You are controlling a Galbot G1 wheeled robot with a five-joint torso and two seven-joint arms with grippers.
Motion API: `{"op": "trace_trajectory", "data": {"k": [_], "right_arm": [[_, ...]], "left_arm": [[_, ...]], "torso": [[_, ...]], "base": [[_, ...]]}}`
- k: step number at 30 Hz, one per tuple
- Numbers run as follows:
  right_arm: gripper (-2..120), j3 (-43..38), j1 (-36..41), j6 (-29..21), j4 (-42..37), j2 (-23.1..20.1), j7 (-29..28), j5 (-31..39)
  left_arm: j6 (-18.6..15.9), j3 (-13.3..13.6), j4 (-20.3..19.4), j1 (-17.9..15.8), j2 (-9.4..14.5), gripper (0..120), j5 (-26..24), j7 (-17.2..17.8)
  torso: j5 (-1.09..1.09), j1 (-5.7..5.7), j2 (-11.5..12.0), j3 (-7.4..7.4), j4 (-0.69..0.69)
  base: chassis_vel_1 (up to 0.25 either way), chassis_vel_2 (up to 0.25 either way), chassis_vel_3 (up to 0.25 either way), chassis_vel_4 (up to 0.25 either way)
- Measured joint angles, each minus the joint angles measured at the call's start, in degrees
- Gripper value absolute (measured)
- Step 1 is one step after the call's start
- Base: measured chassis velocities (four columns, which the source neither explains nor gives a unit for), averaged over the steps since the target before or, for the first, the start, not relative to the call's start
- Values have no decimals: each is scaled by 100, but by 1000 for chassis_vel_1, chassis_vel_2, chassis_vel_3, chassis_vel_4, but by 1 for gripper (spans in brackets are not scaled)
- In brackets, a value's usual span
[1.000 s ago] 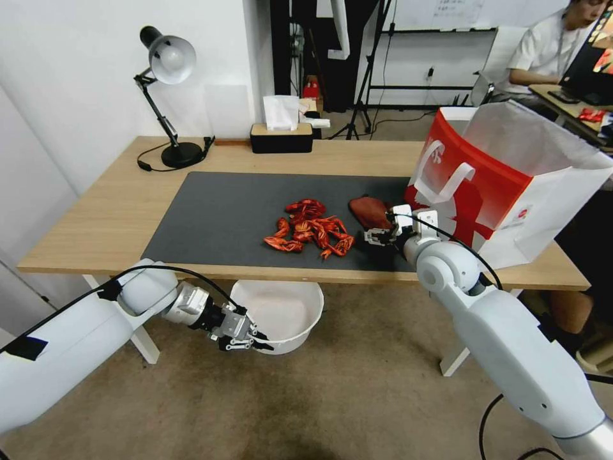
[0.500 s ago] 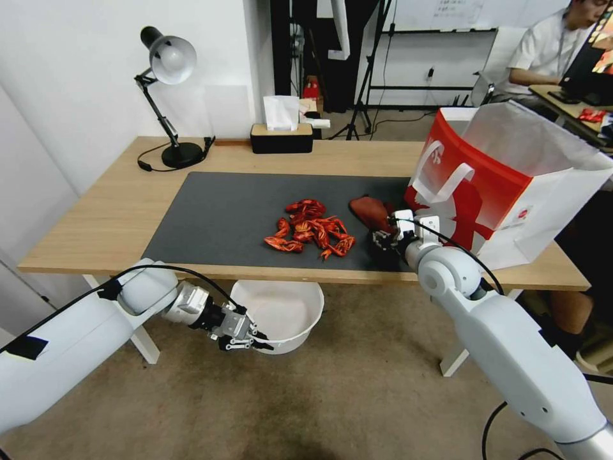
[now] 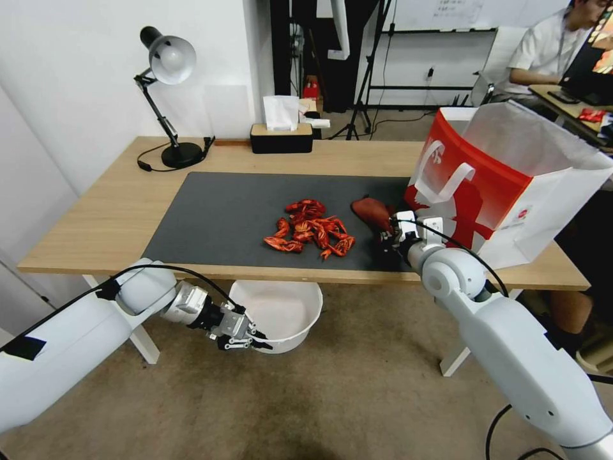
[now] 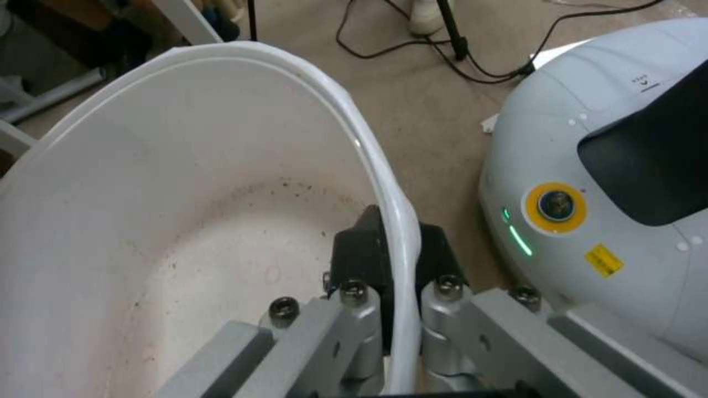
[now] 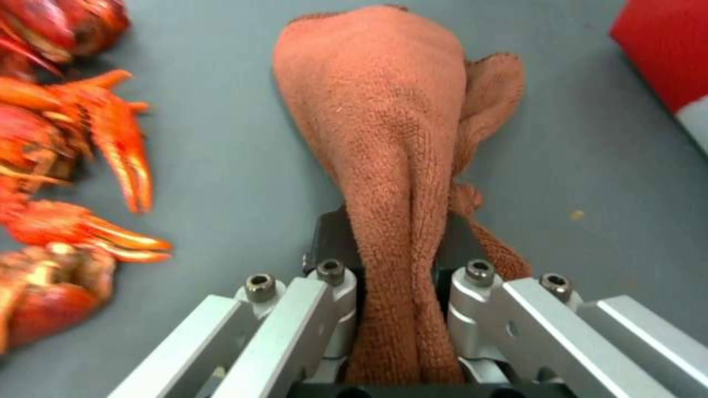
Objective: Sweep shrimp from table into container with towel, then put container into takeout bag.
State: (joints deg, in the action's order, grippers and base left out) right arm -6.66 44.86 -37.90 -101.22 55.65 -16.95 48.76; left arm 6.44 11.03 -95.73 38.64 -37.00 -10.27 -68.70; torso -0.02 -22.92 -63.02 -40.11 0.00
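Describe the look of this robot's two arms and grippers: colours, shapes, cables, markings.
Both arms are glossy white with rounded, bulbous joints. A thin black cable loops along each forearm, and the left arm carries a patch of black tape. The left gripper and right gripper have silver metal finger links with dark bolts and black pads.

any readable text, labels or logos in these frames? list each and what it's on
No text reads legibly.
Red-and-white paper takeout bag: small red round logo on its white side, too small to read; white figures on the red front, no readable letters.
Yellow sticker on the robot's white body shell: blurred.
Small dark mark on the same shell: illegible.
Whiteboard notes behind: too small.
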Motion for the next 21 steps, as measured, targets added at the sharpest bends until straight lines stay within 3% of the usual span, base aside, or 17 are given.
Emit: {"op": "trace_trajectory", "data": {"k": [8, 13, 21], "right_arm": [[9, 159, -364, 608, 248, -273, 778, 372], [9, 848, -1218, 1221, 970, -515, 1485, 308], [9, 1678, -2101, 1522, 1904, -526, 1815, 245]], "left_arm": [[9, -50, -1, 45, -4, 0, 6, 0], [19, -86, -2, 103, -36, 0, 59, -6], [17, -69, -39, 105, -88, 0, 186, -6]], "torso": [[2, 0, 0, 0, 0], [4, 0, 0, 0, 1], [0, -1, 0, 0, -1]], "base": [[0, 0, 0, 0], [0, 0, 0, 0], [0, 0, 0, 0]]}}
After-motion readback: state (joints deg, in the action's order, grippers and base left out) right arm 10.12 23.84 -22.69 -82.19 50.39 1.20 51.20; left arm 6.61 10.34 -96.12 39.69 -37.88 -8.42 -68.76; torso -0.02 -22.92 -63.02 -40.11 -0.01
